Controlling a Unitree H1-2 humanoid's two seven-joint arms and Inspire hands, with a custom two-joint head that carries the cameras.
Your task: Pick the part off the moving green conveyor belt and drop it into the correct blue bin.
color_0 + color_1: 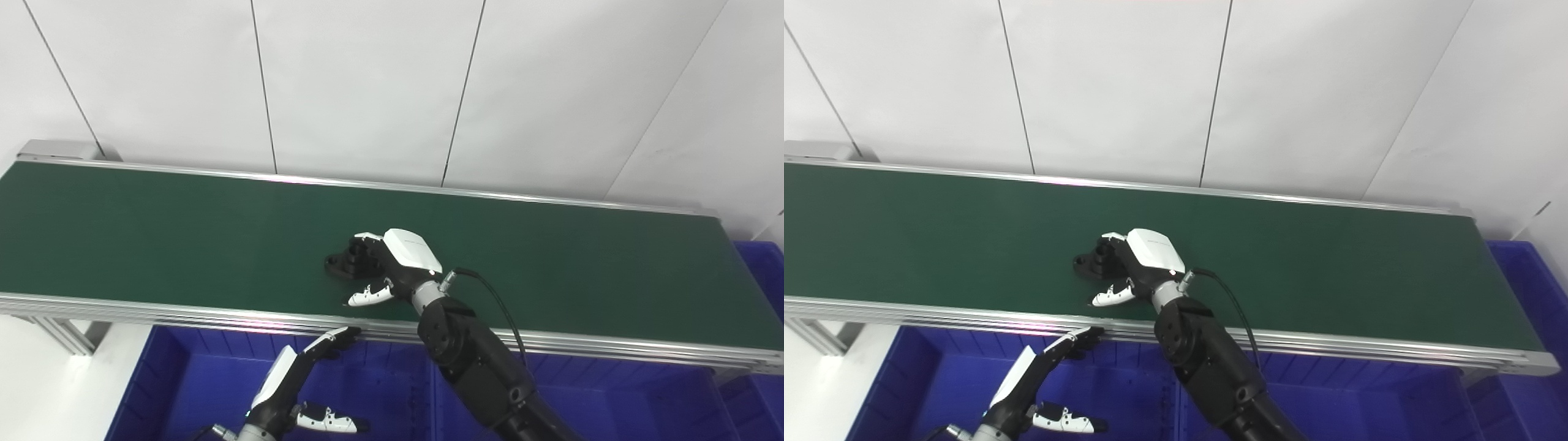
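Note:
A black part (340, 263) lies on the green conveyor belt (171, 233), near the belt's middle and toward its front edge. My right hand (399, 258) rests over the part's right side. Its fingers (366, 252) curl down onto the part, while its white-tipped thumb (369, 296) sticks out apart on the near side, off the part. The part's right half is hidden under the fingers. My left hand (293, 376) hangs open below the belt's front rail, above a blue bin (184, 380), holding nothing.
Blue bins run along below the belt's front rail (245, 318), with a divider (432, 392) under my right arm. Another blue bin (762, 263) stands past the belt's right end. A white panelled wall backs the belt.

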